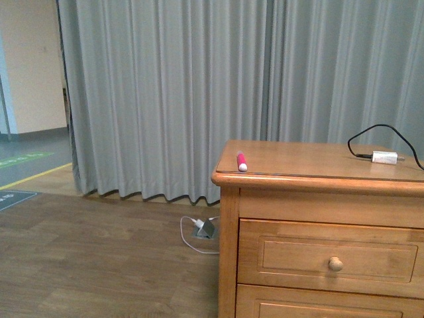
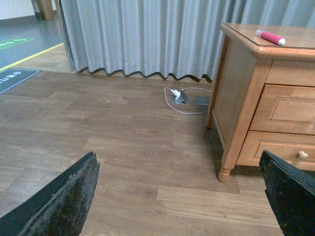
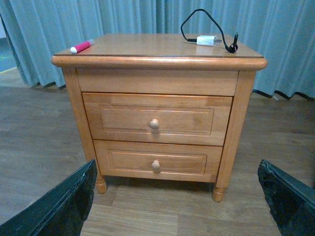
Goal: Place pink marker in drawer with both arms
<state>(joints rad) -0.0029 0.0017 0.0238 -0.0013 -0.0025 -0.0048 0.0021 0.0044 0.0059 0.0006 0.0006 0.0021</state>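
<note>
Grippers: two. We see the left gripper (image 2: 177, 156) with its fingers spread wide, and the right gripper (image 3: 177, 164) spread just as wide. Both are empty.
Pink marker: one. We find the pink marker (image 1: 242, 161) lying flat on the cabinet (image 3: 236, 123) top, near the front corner on the robot's left, with its white end toward the front edge.
Drawers: two. The upper drawer (image 3: 123, 118) and the lower drawer (image 3: 128, 162) both look shut to us.
Knobs: two. We count one round wooden knob (image 3: 154, 124) on each drawer front.
Adapter: one. The white adapter (image 1: 384, 157) trails one looping black cable (image 1: 381, 125) and sits well apart from the marker, toward the right.
Surface: a smooth honey-coloured wooden top with a rounded edge.
Room: we see a grey curtain (image 1: 172, 99) behind, a wood-plank floor (image 1: 99, 252), and one floor socket (image 1: 207, 228) with a white lead near the cabinet.
</note>
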